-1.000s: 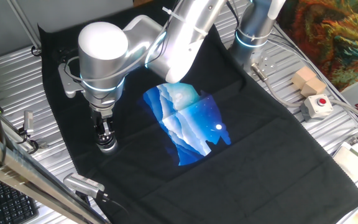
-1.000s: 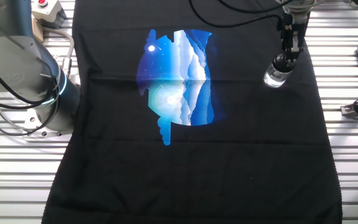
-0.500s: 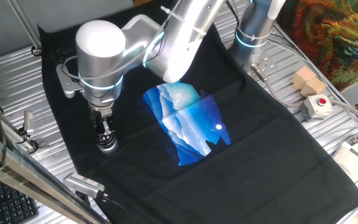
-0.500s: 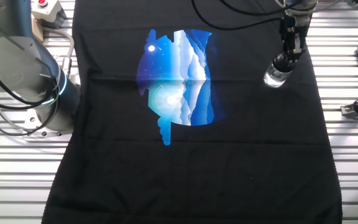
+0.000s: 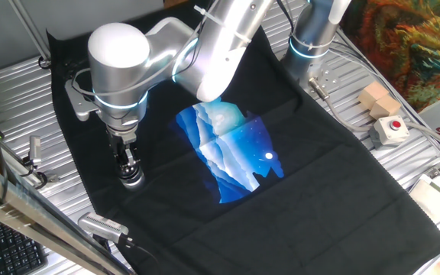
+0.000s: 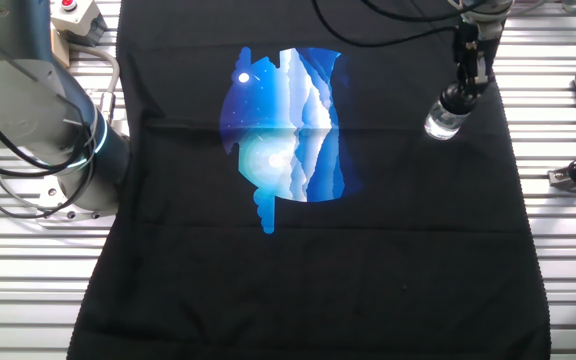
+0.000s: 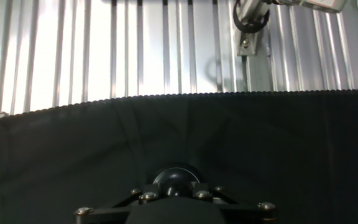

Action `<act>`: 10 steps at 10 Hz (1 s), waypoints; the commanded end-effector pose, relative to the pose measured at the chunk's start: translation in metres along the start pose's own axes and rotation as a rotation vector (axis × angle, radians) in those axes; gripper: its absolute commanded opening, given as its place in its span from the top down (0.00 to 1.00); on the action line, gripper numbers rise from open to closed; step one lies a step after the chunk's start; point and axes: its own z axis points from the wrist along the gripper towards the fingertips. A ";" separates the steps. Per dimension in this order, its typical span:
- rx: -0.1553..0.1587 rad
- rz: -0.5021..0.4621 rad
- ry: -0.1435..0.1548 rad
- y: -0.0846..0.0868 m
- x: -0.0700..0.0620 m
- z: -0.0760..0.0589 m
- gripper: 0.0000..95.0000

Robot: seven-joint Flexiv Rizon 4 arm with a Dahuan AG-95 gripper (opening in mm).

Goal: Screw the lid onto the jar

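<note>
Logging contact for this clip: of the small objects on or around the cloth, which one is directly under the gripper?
The jar, clear glass on the black cloth. The gripper meets its top; the red-buttoned box sits off the cloth, far away.

Even, bright overhead light is seen in both fixed views, with sharp focus. Glare is thrown off the ribbed counter (image 7: 61,56) in the hand view, nearly washed out above the dark cloth (image 7: 278,149), whose folds are faintly visible.

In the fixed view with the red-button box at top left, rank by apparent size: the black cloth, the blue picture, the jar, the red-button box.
1. Black cloth
2. Blue picture
3. Red-button box and jar: unsure. The box is cut off by the frame edge, and the gripper covers the jar's top.
</note>
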 end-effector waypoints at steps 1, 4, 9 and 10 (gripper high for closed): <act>0.001 -0.024 0.002 0.000 0.000 0.000 1.00; 0.008 -0.068 0.004 0.001 0.000 0.000 1.00; 0.005 -0.161 0.004 0.002 0.001 0.001 1.00; 0.004 -0.176 0.002 0.002 0.001 0.001 1.00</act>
